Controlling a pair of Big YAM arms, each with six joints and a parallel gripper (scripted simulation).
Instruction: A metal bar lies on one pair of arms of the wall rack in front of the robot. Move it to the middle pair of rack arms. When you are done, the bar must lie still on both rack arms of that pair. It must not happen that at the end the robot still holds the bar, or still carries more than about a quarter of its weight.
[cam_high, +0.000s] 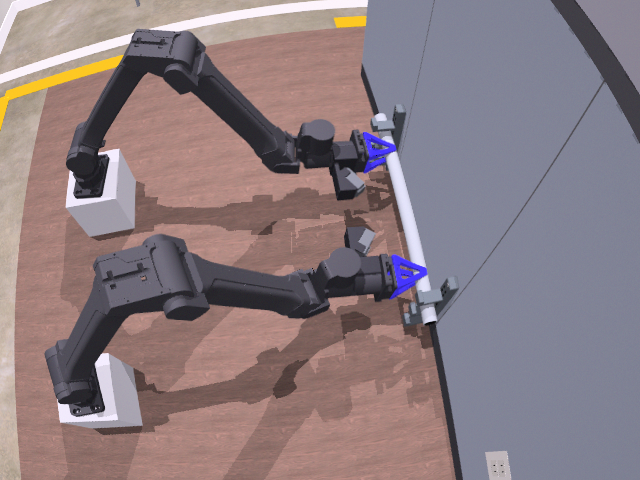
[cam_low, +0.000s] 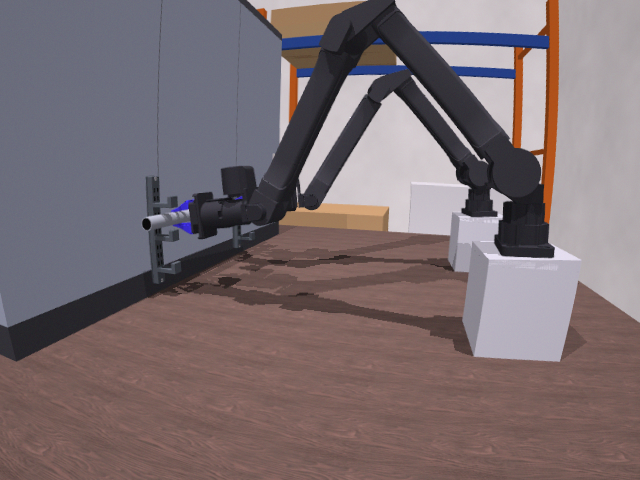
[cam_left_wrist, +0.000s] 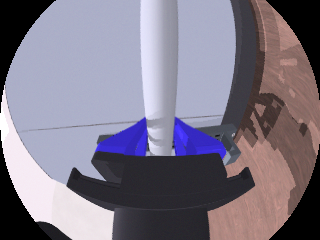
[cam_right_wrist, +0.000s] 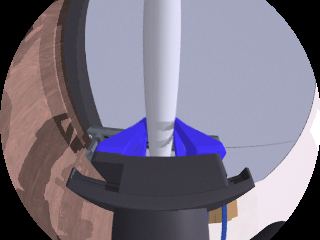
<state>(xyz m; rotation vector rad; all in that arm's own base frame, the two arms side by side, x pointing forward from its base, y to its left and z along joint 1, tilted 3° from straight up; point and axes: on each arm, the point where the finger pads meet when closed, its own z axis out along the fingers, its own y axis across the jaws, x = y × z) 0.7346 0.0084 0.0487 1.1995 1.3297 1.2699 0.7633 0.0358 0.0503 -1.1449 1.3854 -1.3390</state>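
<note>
Partly open, both jaws snug around the bar (cam_high: 406, 209) (cam_low: 161, 221) (cam_left_wrist: 159, 60) (cam_right_wrist: 162, 60)

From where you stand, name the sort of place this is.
Probably a warehouse or workshop bay: orange-and-blue pallet racking, a cardboard box on it, and yellow floor marking.

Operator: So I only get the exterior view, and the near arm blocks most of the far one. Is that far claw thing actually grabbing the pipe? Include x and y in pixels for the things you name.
Observer: Yes. In the right wrist view, the right gripper (cam_high: 424, 271) (cam_right_wrist: 161, 120) has a blue finger on each side of the bar (cam_high: 408, 217) (cam_low: 155, 222) (cam_left_wrist: 160, 75) (cam_right_wrist: 162, 75), closed on it.
Operator: Neat! And does the pipe's far end stop short of that far metal upright, or stick out past it?
Observer: Past it. The top view shows that end poking out beyond the far rack upright (cam_high: 449, 286) (cam_low: 236, 238) (cam_right_wrist: 107, 131).
</note>
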